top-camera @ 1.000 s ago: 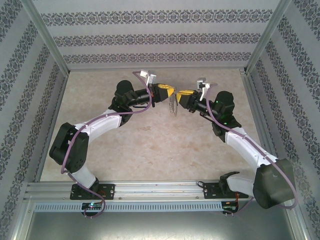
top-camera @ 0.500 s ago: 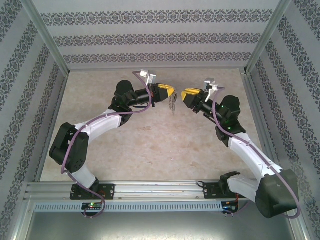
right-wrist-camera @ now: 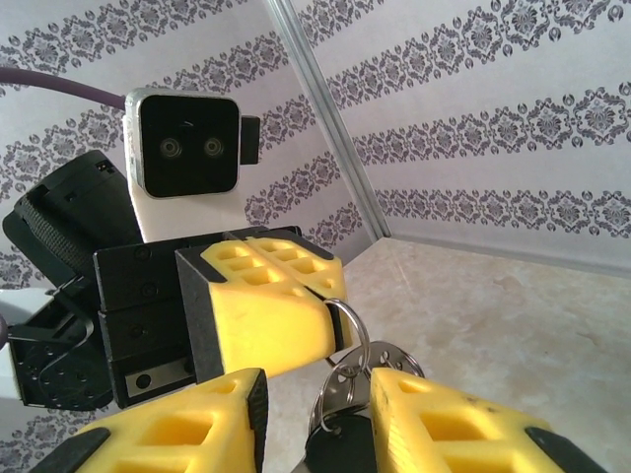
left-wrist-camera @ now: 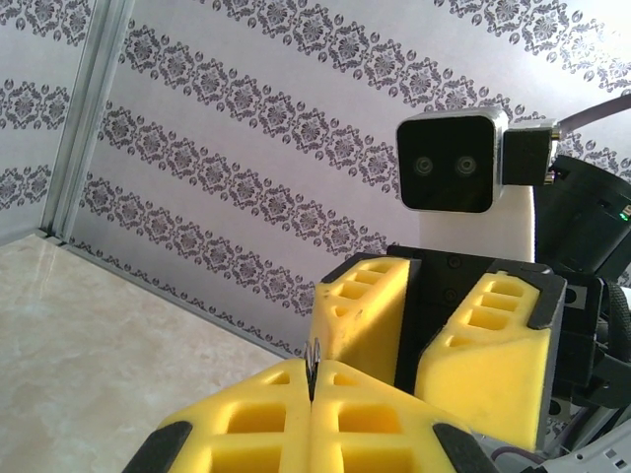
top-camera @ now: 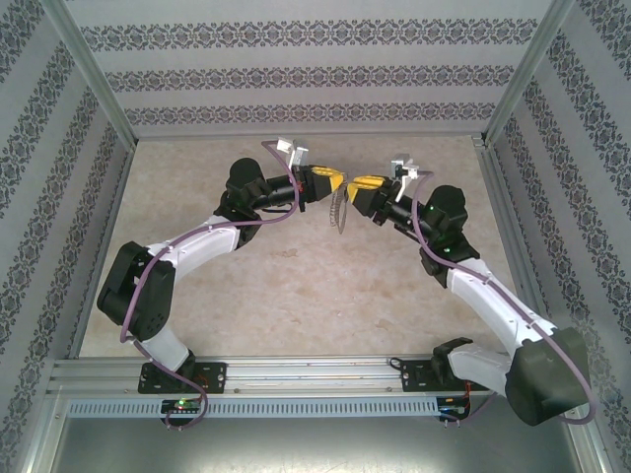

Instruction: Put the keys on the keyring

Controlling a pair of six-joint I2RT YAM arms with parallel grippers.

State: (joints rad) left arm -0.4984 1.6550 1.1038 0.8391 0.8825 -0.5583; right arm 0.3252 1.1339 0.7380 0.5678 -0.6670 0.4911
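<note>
two arms, white shells with black joints: left arm [top-camera: 197, 241] and right arm [top-camera: 493, 296]. two sets of jaws, tips facing each other and close together above the tabletop [top-camera: 296, 286].

four yellow foam pads in total, blocky with moulded square pockets.
- left jaws: both pads [left-wrist-camera: 251, 419] pressed fully together, clamped on the keyring [top-camera: 338, 209]. a thin metal edge sticks up out of the seam.
- right jaws: pads [right-wrist-camera: 444, 424] apart with a clear gap, gripping nothing that can be seen.

one keyring. it is a silver wire loop [right-wrist-camera: 347, 330] coming out at the tip of the left jaws, with flat shiny metal pieces overlapping under it. it hangs into the gap of the right jaws, off the tabletop.

one small dark piece [right-wrist-camera: 335, 451] sits low in that gap, against one right pad. it looks like the key's black head, but whether it is on the loop can't be told.

two wrist cameras, grey boxes with twin lenses: one above the right jaws [left-wrist-camera: 449, 161], one above the left jaws [right-wrist-camera: 187, 143].

the tabletop is beige, smooth and marble-like. the walls [top-camera: 296, 74] are pale with dark damask bands. the frame post [right-wrist-camera: 325, 118] is aluminium.
</note>
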